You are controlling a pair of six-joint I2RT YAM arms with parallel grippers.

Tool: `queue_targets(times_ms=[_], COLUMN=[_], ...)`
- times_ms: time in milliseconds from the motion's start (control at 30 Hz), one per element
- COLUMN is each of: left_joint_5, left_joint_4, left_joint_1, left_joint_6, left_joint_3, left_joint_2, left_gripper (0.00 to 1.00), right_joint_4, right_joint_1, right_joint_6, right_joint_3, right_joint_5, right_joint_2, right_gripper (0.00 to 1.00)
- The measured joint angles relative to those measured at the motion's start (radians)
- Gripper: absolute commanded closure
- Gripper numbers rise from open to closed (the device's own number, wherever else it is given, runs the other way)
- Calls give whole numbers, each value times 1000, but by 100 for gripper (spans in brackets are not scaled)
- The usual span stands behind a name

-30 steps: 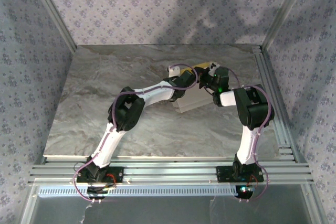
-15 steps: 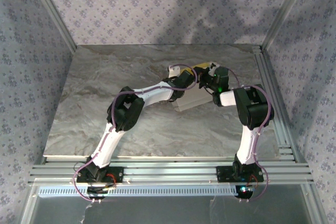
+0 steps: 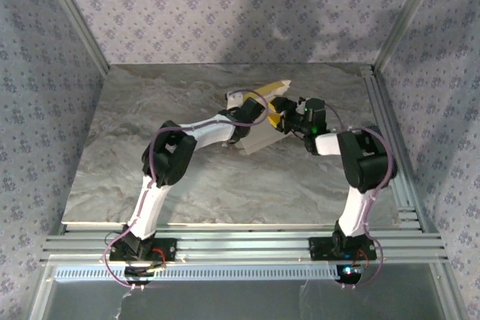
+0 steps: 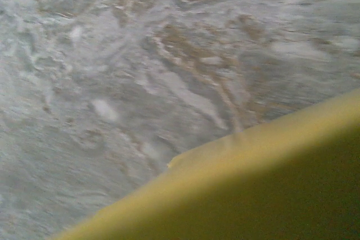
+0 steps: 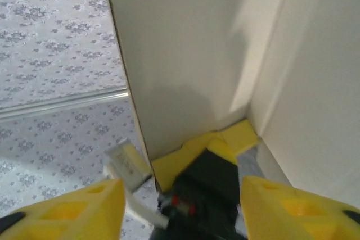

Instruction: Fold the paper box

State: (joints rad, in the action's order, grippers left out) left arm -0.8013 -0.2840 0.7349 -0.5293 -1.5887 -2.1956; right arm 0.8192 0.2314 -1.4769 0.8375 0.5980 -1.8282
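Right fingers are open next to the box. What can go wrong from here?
1. The paper box seems held by the left arm alone, right fingers open: thin card may sag, twist or slip.
2. The left arm's black end sits between the right fingers; closing there could pinch it instead of the card.

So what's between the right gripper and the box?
In the right wrist view, a dark part with red lights sits between the open right gripper's fingers, just in front of the box's yellow flap and white panels.
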Motion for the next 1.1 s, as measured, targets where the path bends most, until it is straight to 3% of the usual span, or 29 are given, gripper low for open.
queue_targets(times_ms=[167, 267, 500, 633, 800, 1100], left_joint_5=[87, 245, 690, 836, 861, 792], left_joint_4=[101, 131, 96, 56, 23, 27], left_joint_1=[-42, -74, -201, -229, -226, -204], left_joint_6=[162, 259, 456, 541, 594, 620], left_joint_3=[121, 178, 220, 223, 223, 223], left_joint_2=[92, 150, 236, 249, 249, 243], left_gripper=[100, 100, 100, 100, 100, 100], right_joint_4=[-264, -410, -663, -735, -748, -695], right_joint_1=[-60, -103, -174, -195, -200, -200], right_joint_6=[205, 373, 704, 809, 814, 761], right_joint_3=[-2, 29, 29, -10, -21, -39], right_joint_5=[-13, -38, -115, -142, -136, -87], right_joint_2=[283, 419, 491, 491, 461, 409], right_gripper=[24, 25, 25, 25, 24, 24])
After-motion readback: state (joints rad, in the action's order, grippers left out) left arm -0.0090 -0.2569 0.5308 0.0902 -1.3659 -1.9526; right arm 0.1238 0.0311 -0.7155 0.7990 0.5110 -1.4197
